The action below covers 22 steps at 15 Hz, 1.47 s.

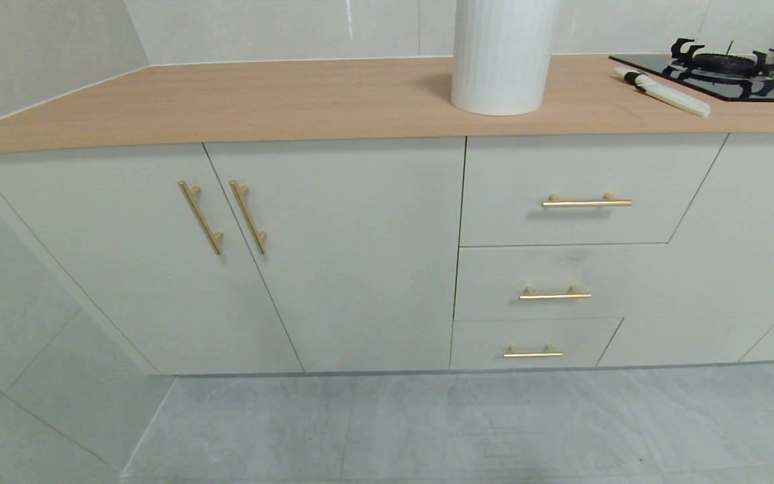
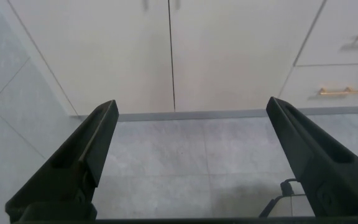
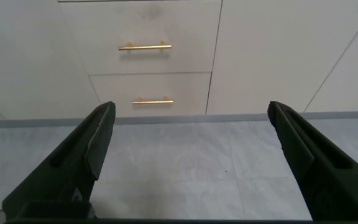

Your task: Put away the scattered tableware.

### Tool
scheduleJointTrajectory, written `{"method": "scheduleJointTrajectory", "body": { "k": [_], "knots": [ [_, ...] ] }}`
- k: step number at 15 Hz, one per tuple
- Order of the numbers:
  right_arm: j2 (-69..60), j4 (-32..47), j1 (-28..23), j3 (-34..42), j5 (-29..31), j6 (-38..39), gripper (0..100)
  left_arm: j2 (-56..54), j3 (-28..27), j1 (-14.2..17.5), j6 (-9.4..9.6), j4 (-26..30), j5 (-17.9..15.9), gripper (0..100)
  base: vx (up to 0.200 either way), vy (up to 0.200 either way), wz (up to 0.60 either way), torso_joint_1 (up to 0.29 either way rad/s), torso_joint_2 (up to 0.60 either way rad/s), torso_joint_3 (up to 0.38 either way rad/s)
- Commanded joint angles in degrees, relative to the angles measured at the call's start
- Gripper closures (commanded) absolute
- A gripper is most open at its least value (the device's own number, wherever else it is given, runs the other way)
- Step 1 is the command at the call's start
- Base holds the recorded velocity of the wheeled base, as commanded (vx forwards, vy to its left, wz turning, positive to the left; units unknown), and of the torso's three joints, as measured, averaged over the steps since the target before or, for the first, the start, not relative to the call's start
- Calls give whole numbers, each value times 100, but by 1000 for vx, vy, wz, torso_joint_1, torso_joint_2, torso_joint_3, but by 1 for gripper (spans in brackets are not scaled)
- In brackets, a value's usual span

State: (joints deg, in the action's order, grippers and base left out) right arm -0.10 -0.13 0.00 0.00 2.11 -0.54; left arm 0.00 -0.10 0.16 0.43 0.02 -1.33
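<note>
The one piece of tableware we can see is a knife [image 1: 662,92], lying flat on the wooden countertop [image 1: 293,101] to the right of the white ribbed container [image 1: 502,60]. It sits near that container, between it and the gas hob [image 1: 729,70], and runs just along the hob's edge. It has a long pale blade or sheath, a dark band, and a short pale handle end that points back toward the wall.

We judge it light and stiff, with a smooth surface that could slip between hard fingers. If the blade is ceramic it may chip when knocked. Because it lies flat, the best hold looks like a pinch across its narrow width at the handle end, near the dark band, coming down from above.

We see no readable writing, brand or label on the knife, the container or the cabinet fronts.

Both tools are well below the container, down over the grey floor tiles [image 1: 427,430]. The left gripper [image 2: 191,104] has its fingers spread wide with nothing between them, facing the cupboard doors [image 1: 333,255] under the container's left. The right gripper [image 3: 191,106] is likewise spread and holds nothing, facing the lower drawers [image 3: 145,46] with gold bar handles, beneath the container.
</note>
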Motion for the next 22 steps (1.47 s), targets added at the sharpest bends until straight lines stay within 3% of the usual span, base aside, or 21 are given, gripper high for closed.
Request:
{"method": "scheduleJointTrajectory", "body": {
  "k": [1, 15, 22],
  "knots": [
    [19, 5, 0, 0, 0, 1, 0, 0, 10, 2, 1, -2, 1, 0, 200, 0, 0, 7, 2, 7],
    [19, 5, 0, 0, -9, -17, 0, 9, 1, 2, 1, -2, 1, 0, 200, 0, 0, 2, 4, 2],
    [19, 5, 0, 0, 0, -8, 0, 0, 1, 2, 1, -2, 1, 0, 0, 0, 0, 0, 0, 0]
  ]
}}
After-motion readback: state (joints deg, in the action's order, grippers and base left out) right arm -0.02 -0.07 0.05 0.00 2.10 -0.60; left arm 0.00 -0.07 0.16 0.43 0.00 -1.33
